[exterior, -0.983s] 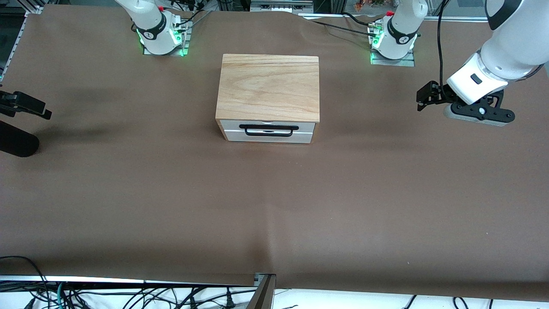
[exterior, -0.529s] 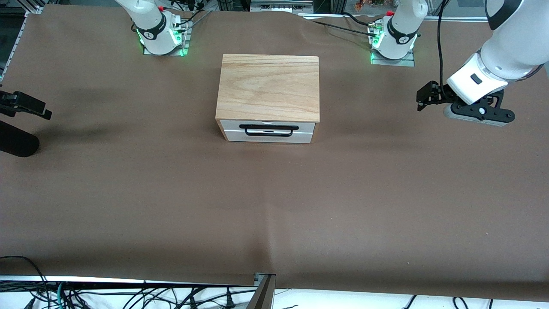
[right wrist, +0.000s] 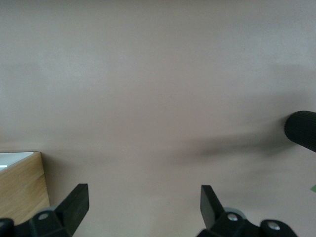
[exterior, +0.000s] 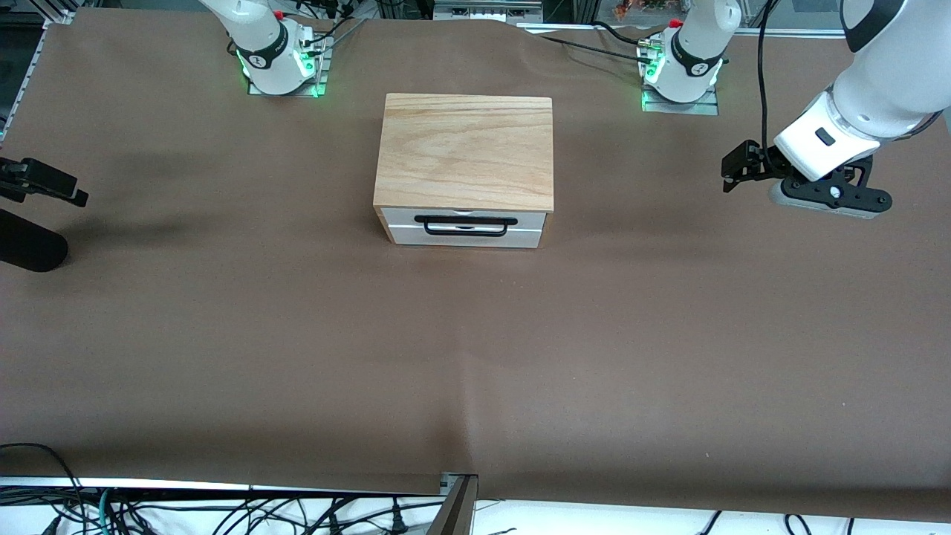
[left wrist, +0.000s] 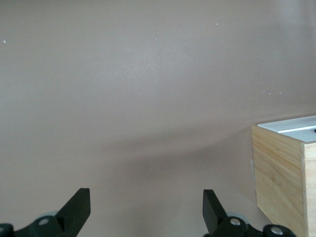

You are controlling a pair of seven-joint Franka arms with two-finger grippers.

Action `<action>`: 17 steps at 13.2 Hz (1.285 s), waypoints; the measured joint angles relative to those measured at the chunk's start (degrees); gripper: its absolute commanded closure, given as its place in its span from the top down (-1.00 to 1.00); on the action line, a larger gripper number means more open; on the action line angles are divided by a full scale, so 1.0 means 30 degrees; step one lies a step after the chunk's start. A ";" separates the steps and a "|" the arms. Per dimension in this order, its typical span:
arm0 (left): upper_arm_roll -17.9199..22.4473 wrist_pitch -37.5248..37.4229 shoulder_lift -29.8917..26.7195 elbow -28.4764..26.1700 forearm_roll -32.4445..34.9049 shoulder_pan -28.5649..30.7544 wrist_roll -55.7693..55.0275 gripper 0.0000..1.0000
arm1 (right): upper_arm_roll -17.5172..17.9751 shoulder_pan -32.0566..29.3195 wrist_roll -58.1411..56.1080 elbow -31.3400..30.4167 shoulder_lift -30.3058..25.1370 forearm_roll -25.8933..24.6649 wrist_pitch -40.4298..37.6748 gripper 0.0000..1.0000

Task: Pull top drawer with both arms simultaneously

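The top drawer has a white front and a long black bar handle. It is pushed fully into the light wood cabinet at mid table. My left gripper hangs open and empty over the table toward the left arm's end, well apart from the cabinet. Its wrist view shows its spread fingers, the cabinet's wood side and a strip of white front. My right gripper is open and empty at the right arm's end.
A black rounded object lies by the right gripper and also shows in the right wrist view. The brown table cover spreads all around the cabinet. Cables hang below the table's near edge.
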 measured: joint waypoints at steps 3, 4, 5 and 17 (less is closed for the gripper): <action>0.0000 0.0000 0.0032 -0.0015 0.0000 0.0019 0.0000 1.00 | 0.0029 0.0010 -0.0001 0.0000 0.0040 0.0002 -0.0001 1.00; 0.0001 0.0000 0.0085 -0.0030 0.0000 0.0037 0.0000 1.00 | 0.0069 0.0045 0.0000 -0.0005 0.0132 0.0016 -0.0010 1.00; 0.0001 0.0001 0.0162 -0.0031 -0.0042 0.0043 0.0000 1.00 | 0.0108 0.0154 -0.0001 -0.0018 0.0322 0.0064 -0.0040 1.00; -0.0055 -0.1170 0.4344 -0.0587 -1.3515 0.0555 0.3830 1.00 | -0.0014 -0.0552 -0.3125 -0.0766 0.5364 1.2738 -0.1489 1.00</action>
